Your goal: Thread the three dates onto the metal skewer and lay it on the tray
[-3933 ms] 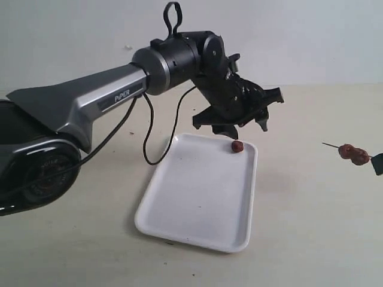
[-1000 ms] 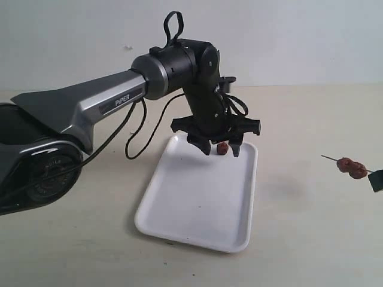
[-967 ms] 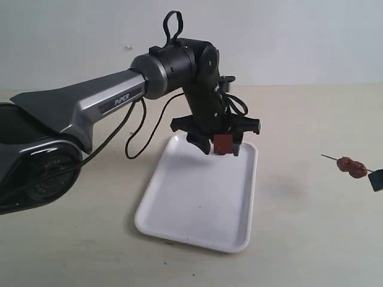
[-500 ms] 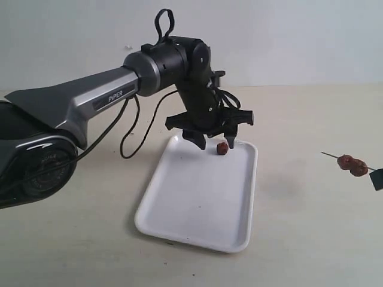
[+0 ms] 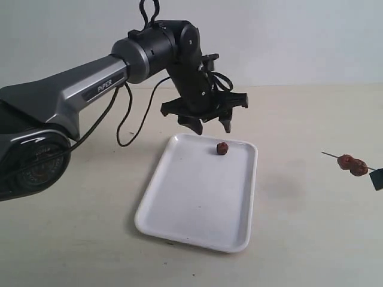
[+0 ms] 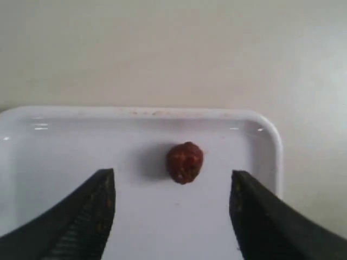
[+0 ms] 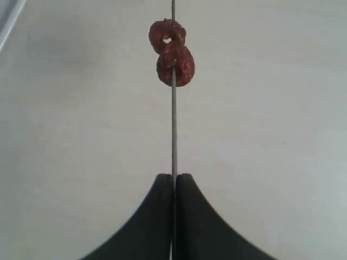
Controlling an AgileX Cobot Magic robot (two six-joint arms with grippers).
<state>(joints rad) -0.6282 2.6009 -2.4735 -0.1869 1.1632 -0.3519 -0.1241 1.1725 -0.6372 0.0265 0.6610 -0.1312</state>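
Dates first: three in all. One date (image 5: 222, 148) lies loose on the single white tray (image 5: 197, 203), close to the short edge nearest the left gripper (image 5: 212, 127) and roughly midway along that edge. It touches nothing but the tray floor. The other two dates (image 5: 352, 165) sit threaded on the one skewer (image 5: 330, 146), pressed against each other, with the bare tip of the rod poking out beyond them. The tray rests flat on the pale table (image 5: 299, 239). The skewer is up in the air over the table's right side, well apart from the tray.

Grippers number two. The left one hangs above the tray's short edge with its jaws spread wide and nothing between them. In the left wrist view its dark fingers (image 6: 89, 214) stand either side of the loose date (image 6: 185, 162), clear of it and of the tray. The right gripper (image 7: 174, 181) is closed tight on the skewer (image 7: 173, 130), pinching the thin rod between its fingertips. The two threaded dates (image 7: 172, 54) sit farther out along the rod, apart from the fingertips.
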